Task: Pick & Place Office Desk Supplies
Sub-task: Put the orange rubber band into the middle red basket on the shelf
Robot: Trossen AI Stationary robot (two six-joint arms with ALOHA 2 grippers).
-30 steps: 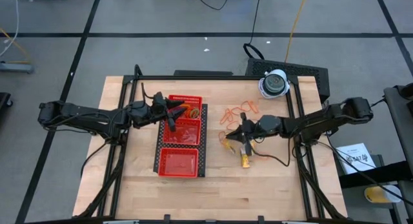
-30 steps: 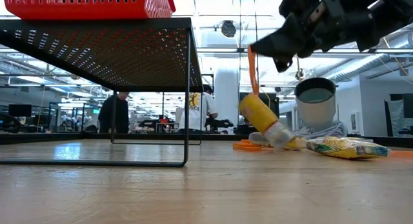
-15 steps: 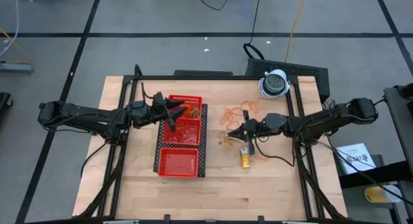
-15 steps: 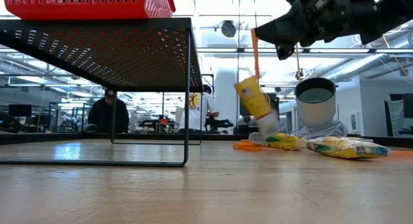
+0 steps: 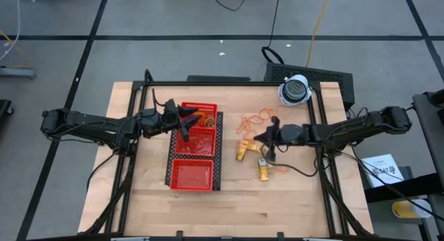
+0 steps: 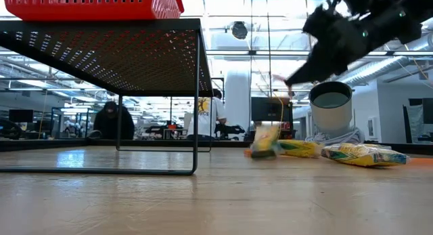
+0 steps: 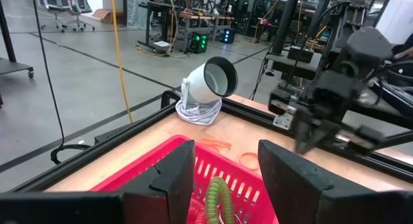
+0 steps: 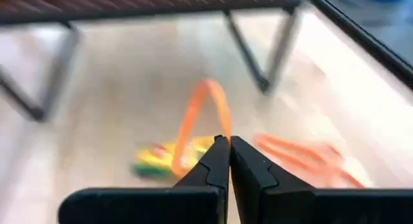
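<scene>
the right end effector, closed on an orange rubber band, must next carry it to the red trays; the left end effector waits half-open and empty above those trays.

Robotics lab — grey concrete floor, equipment racks, trailing cables.

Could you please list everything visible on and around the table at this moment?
Trays: three, red, separate, table's left-centre.
Rubber bands: several, orange, loose between the trays and the dome.
Yellow sticks: at least two, dark ends, beside the right gripper.
Dome: one, white-grey, table's far right corner.
People: at least two, in the room behind.
Left gripper: open, over the trays' far end.
Right gripper: shut on an orange rubber band.
</scene>
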